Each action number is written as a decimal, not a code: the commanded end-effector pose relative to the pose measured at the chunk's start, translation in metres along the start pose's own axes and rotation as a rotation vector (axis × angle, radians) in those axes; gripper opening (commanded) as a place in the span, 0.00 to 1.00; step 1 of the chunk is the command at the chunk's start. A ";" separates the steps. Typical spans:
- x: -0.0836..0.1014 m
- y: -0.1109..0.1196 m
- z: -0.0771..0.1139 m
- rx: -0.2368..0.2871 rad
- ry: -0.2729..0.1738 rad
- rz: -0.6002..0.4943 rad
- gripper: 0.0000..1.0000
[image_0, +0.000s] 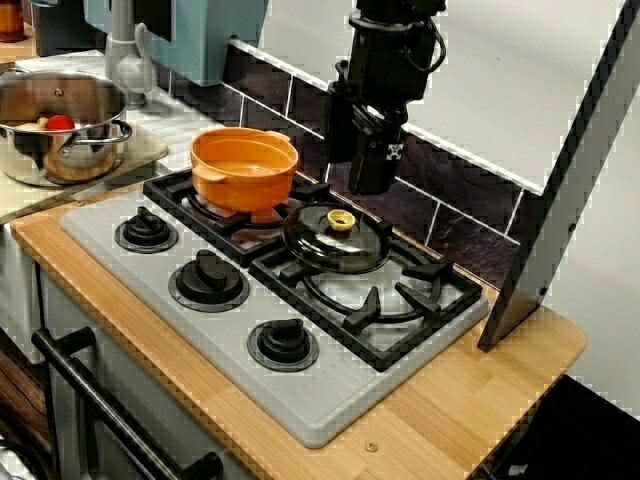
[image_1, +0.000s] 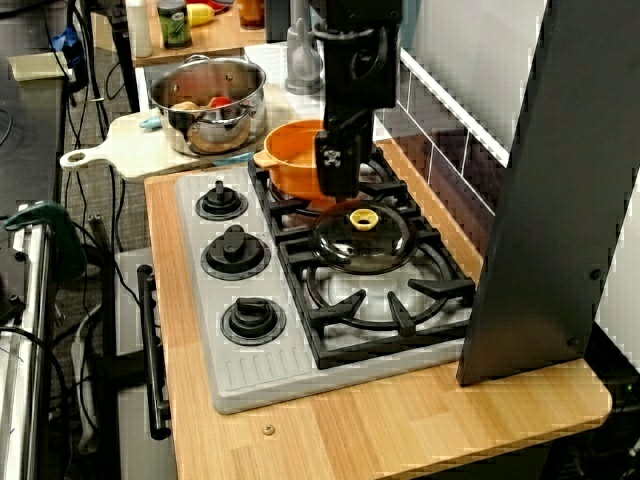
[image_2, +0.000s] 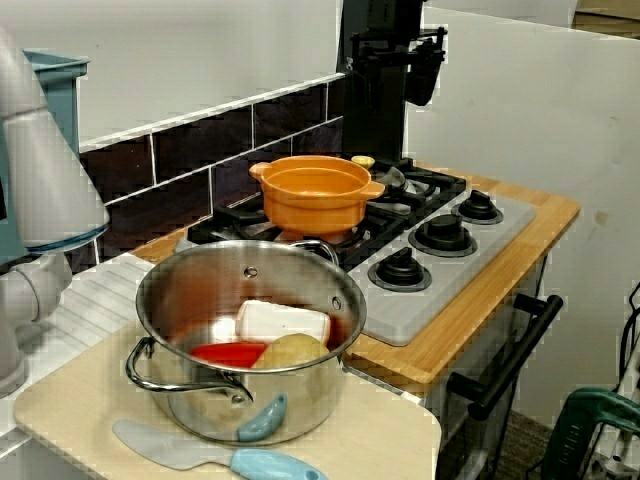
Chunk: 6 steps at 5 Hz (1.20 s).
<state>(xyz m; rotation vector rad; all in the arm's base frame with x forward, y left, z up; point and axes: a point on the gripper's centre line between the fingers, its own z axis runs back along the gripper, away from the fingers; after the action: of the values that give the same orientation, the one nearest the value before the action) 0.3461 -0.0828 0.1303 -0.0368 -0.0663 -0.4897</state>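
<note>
End effector (image_0: 374, 185) low above glass lid (image_0: 335, 240), near orange pot (image_0: 244, 168) rim.

We see a wooden counter (image_0: 480, 400) against dark glossy wall tiles (image_0: 455, 205), white panels (image_0: 500, 70) above and a black oven handle (image_1: 152, 350) below.

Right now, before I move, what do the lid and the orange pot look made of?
The lid looks like dark tinted glass or smoked plastic: it is glossy with sharp highlights on its dome. Its yellow knob is probably plastic. The orange pot is smooth and evenly coloured with a soft sheen, so it is likely plastic or enamelled metal; the pictures leave that open.
</note>
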 end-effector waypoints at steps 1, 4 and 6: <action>0.009 0.018 0.004 0.044 -0.049 0.003 1.00; 0.008 0.019 -0.018 0.094 -0.038 -0.002 1.00; 0.008 0.019 -0.032 0.115 -0.026 -0.018 1.00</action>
<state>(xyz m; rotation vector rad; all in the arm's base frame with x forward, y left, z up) 0.3626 -0.0729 0.0895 0.0666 -0.0907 -0.4997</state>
